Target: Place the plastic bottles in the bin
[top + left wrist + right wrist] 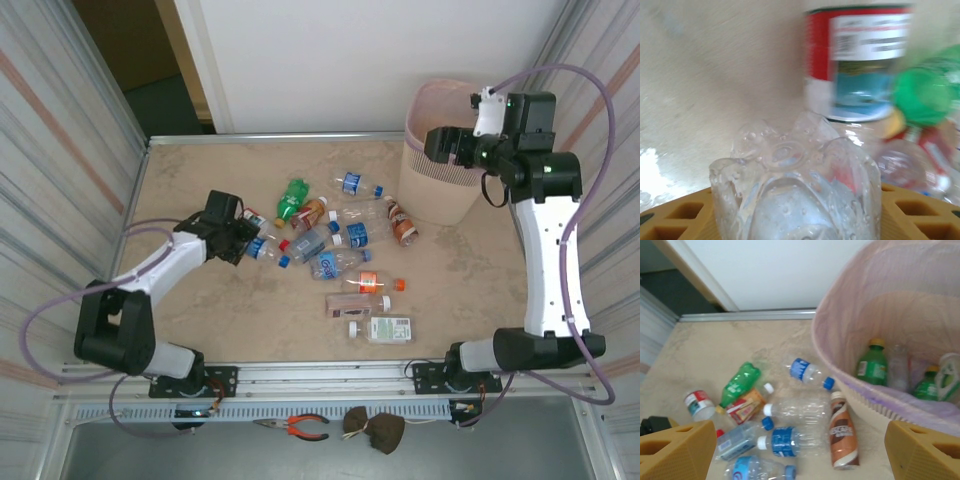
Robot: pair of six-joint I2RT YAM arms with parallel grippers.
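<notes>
Pickup: left gripper brackets a clear bottle, grip unclear through blur; right gripper hangs wide, empty, by the bin. Next: lift, carry right.

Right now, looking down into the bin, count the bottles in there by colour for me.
Green bottles: 2
Clear bottle: 1
Pale bottle, cut off at the right edge, colour hard to tell: 1
Total seen in the bin: 4
</notes>
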